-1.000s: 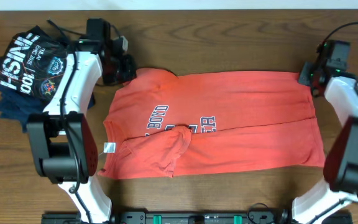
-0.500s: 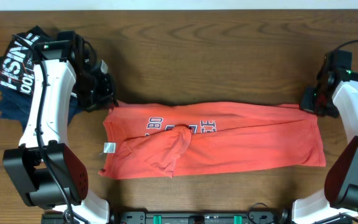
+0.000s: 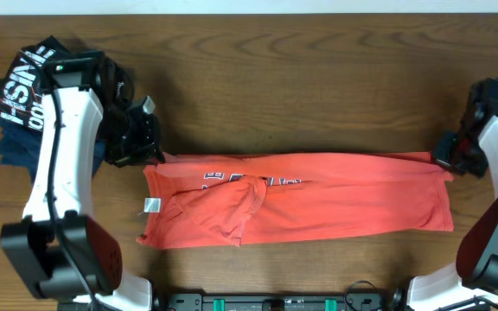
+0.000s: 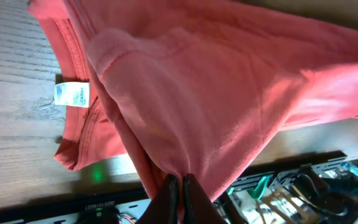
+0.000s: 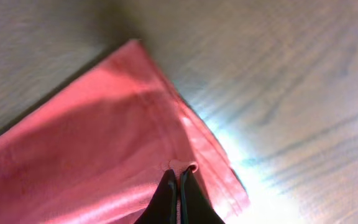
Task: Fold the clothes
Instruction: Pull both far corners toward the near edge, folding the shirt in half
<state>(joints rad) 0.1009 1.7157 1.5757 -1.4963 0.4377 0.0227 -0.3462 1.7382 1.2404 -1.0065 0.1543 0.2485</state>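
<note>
Overhead, the wooden table [image 3: 301, 86] carries the red-orange T-shirt [image 3: 335, 203] across its near middle. The shirt's long axis runs left to right, with the collar end at the left and the hem at the right. Its far part is doubled over toward the near side, so the shirt makes a long, low band. Only a strip of the chest print [image 3: 249, 180] shows along the far fold. One sleeve lies bunched on top, left of centre.

A pile of dark shirts with white lettering [image 3: 24, 95] sits at the far left, apart from the T-shirt.

The left gripper [image 3: 156, 157] is at the shirt's far-left corner. In the left wrist view its fingers [image 4: 169, 190] are pressed together on a pinch of red cloth that hangs from them. The right gripper [image 3: 446, 162] is at the far-right corner. In the right wrist view its fingers [image 5: 166, 186] are clamped on the stitched hem edge.

The white tag [image 3: 152, 205] lies at the collar, near the left edge.
</note>
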